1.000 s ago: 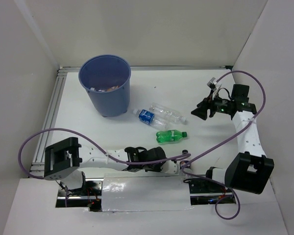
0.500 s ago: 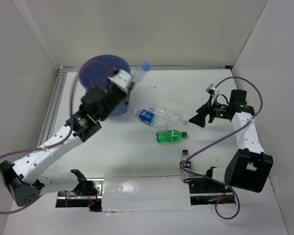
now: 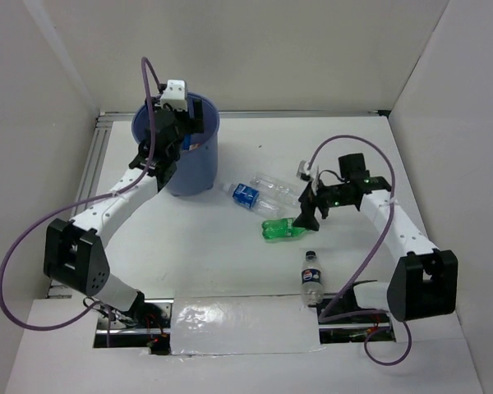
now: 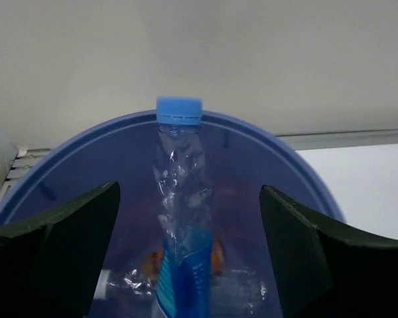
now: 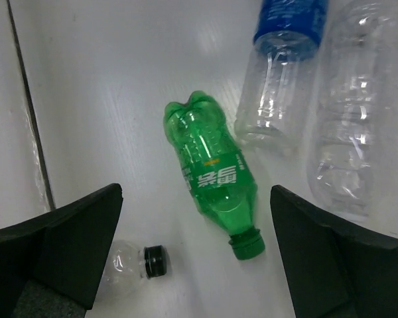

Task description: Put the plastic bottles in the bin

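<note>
The blue-violet bin point(image 3: 185, 168) stands at the back left. My left gripper point(image 3: 179, 131) hangs open over its mouth. In the left wrist view a clear blue-labelled bottle point(image 4: 179, 225) with a blue cap drops loose between the wide jaws, inside the bin's rim point(image 4: 288, 156). My right gripper point(image 3: 303, 218) is open just above the green bottle point(image 3: 281, 231), which lies between the jaws point(image 5: 209, 169). A blue-labelled bottle point(image 3: 246, 195) and a clear bottle point(image 3: 281, 190) lie beside it. A small cola bottle point(image 3: 311, 279) lies near the front.
Other bottles, one of them orange, lie at the bottom of the bin. An aluminium rail point(image 3: 89, 185) runs along the table's left edge, and white walls close in the back and both sides. Purple cables loop off both arms.
My left arm swung up from the near edge to the bin with a bottle and opened, letting it go. My right gripper opened and moved left and nearer, over the green bottle.
</note>
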Tool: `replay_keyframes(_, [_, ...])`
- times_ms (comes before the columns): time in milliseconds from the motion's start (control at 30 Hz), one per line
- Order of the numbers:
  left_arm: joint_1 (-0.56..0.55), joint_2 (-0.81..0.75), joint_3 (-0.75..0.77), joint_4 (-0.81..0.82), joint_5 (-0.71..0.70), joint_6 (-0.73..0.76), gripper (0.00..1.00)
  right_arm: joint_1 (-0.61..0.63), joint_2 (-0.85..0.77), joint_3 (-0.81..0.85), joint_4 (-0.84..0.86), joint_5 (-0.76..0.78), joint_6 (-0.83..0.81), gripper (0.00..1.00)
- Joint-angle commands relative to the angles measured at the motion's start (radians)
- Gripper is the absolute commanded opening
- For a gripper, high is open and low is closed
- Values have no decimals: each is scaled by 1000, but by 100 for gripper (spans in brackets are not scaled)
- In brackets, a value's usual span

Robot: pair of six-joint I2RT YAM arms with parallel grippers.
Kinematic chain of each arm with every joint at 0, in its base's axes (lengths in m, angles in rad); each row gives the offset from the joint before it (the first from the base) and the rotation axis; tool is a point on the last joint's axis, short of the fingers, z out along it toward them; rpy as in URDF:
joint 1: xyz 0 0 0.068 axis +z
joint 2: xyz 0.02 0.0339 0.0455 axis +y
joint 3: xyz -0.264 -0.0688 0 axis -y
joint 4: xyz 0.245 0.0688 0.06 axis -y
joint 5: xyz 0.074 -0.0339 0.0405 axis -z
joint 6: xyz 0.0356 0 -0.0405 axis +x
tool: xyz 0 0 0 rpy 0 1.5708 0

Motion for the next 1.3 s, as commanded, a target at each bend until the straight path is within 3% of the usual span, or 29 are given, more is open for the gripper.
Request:
replay_keyframes(0, [28,-7,123,43,-13,-35,99,89,-32,-89,76,170,-134,100])
replay_keyframes(200, [-20,-116,196,-81,47,-24,99,173,40,-163,246,345,-197,100])
replay_keyframes(267, [-41,-180,178,-200,143,-42,99,187,100,-163,323,399,-182,100])
replay_keyframes(400, [-136,-373,-52,-325,259,-125,96,216,177,-172,421,456,-172,100])
replay_keyframes(500, [-207,-514,-219,-369,218,-229,96,232,233,-172,422,456,-197,100])
replay_keyframes(600, [-274,-631,-421,-395,185,-393,95,276,266,-144,377,431,-224,86])
replay_keyframes(633, [-306,-656,-496,-396,185,-430,95,276,266,-132,345,407,-241,78])
replay_keyframes(667, [-323,-680,-529,-405,172,-455,93,276,248,-123,272,384,-259,62])
replay_keyframes(833, [-421,-786,-653,-449,87,-592,93,276,29,-118,45,252,-428,28])
replay_keyframes(933, [-460,-797,-708,-475,75,-682,93,285,-122,19,-81,166,-383,18])
replay_keyframes(1033, [-498,-808,-760,-460,75,-777,93,311,-150,194,15,179,-191,18])
replay_keyframes(1100, [-512,-808,-808,-430,84,-814,93,327,-97,260,196,256,-64,18])
replay_keyframes(1267, [-544,-738,-850,-344,128,-926,95,455,141,562,434,436,6,21])
